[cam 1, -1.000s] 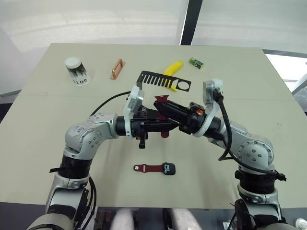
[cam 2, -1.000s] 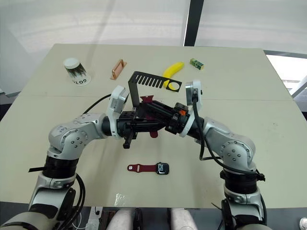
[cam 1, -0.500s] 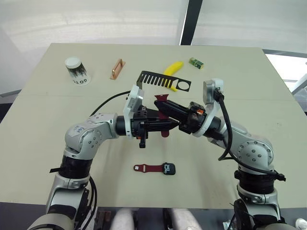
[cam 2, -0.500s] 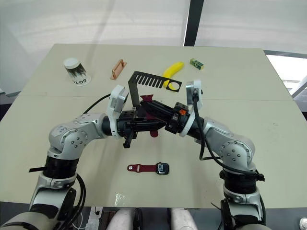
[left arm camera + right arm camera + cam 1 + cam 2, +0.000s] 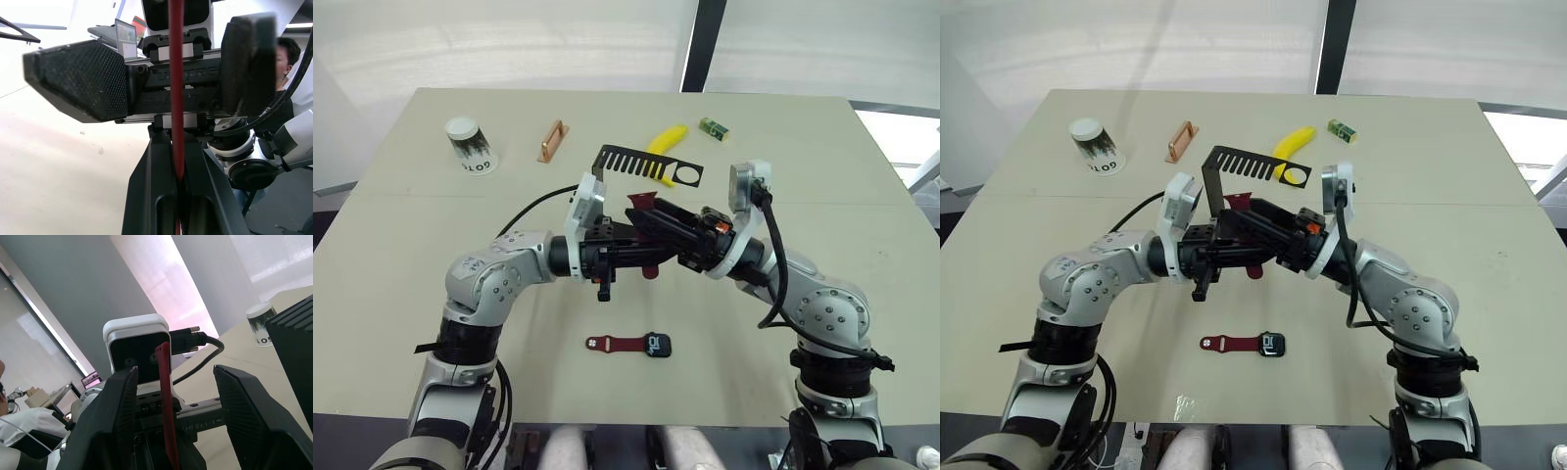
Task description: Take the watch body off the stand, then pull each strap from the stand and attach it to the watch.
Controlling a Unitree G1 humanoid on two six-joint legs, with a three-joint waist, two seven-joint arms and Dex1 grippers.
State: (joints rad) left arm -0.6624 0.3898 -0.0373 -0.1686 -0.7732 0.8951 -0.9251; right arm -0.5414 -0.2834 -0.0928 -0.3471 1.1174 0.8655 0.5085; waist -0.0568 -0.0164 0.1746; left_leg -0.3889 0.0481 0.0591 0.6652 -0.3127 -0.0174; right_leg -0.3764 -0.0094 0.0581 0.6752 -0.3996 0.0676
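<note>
right claw [image 5: 651, 217] has opened wider around strap [image 5: 642, 210] pinched in left claw [image 5: 651, 257].

Maroon strap [image 5: 642, 210]; black stand [image 5: 646, 164]; yellow banana [image 5: 667, 140]; copper handle [image 5: 551, 141]; green box [image 5: 713, 127].

Bright, even daylight comes from the windows behind the table [image 5: 401, 245], casting soft shadows; wrist views blur up close.
</note>
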